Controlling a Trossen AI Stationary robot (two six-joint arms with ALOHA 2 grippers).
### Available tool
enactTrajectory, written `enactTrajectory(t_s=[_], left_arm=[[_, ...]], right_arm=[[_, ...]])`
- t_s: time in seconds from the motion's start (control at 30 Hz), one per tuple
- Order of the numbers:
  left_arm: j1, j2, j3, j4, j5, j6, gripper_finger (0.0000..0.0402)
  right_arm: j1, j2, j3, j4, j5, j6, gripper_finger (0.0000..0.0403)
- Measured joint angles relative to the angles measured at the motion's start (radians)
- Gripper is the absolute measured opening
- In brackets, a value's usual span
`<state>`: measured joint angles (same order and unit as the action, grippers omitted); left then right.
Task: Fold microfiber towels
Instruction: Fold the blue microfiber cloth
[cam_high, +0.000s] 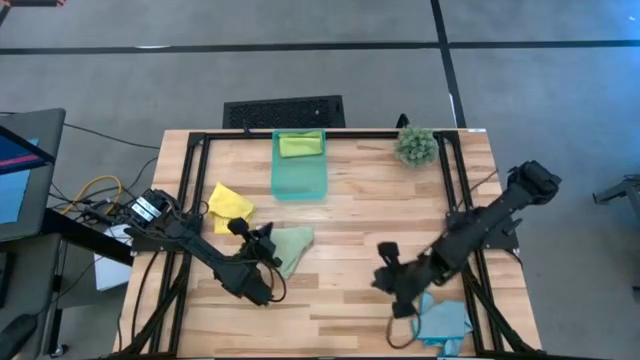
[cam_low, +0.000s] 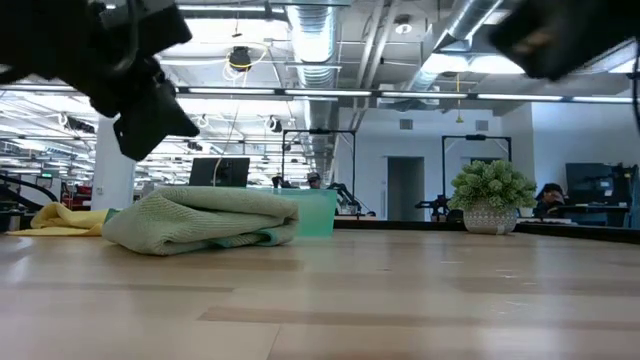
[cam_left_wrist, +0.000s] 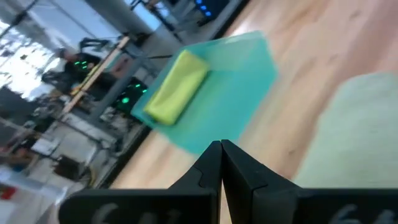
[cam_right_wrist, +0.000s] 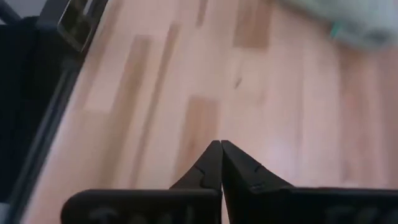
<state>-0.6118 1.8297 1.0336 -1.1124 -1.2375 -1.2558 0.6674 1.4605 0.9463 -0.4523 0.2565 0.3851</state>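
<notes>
Folding has reached the pale green towel (cam_high: 291, 247), a loose bundle mid-table. The left gripper (cam_high: 262, 240) hovers just beside it, fingers pressed together, empty; the right gripper (cam_high: 384, 262), pinched shut and empty, hangs near the light blue towel (cam_high: 441, 320). Lime towel (cam_high: 300, 145) sits in the teal bin (cam_high: 299, 180); yellow towel (cam_high: 230, 206) waits. Probably best to flatten the bundle, then pinch a corner cleanly.

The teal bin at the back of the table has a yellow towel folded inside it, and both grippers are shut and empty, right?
Not quite: the towel inside the teal bin is lime green, as the high view shows. The yellow towel lies on the table beside the bin. The rest stands: the left gripper and right gripper are shut and empty.
</notes>
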Motion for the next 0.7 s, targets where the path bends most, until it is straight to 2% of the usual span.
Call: enactTrajectory(t_s=[0.23,0.37,0.53,0.7], left_arm=[[-0.045,0.000,0.027,0.445,-0.001,0.479,0.0000],[-0.046,0.000,0.027,0.628,-0.002,0.691,0.0000],[-0.034,0.000,0.027,0.763,-0.001,0.811,0.0000],[-0.033,0.000,0.026,0.838,0.028,0.826,0.0000]], right_arm=[[0.163,0.021,0.051,-0.147,-0.078,0.390,0.0082],[0.224,0.034,0.051,-0.143,-0.168,0.472,0.0126],[0.301,0.034,0.053,-0.120,-0.219,0.532,0.0174],[0.366,0.098,0.056,-0.078,-0.221,0.485,0.0182]])
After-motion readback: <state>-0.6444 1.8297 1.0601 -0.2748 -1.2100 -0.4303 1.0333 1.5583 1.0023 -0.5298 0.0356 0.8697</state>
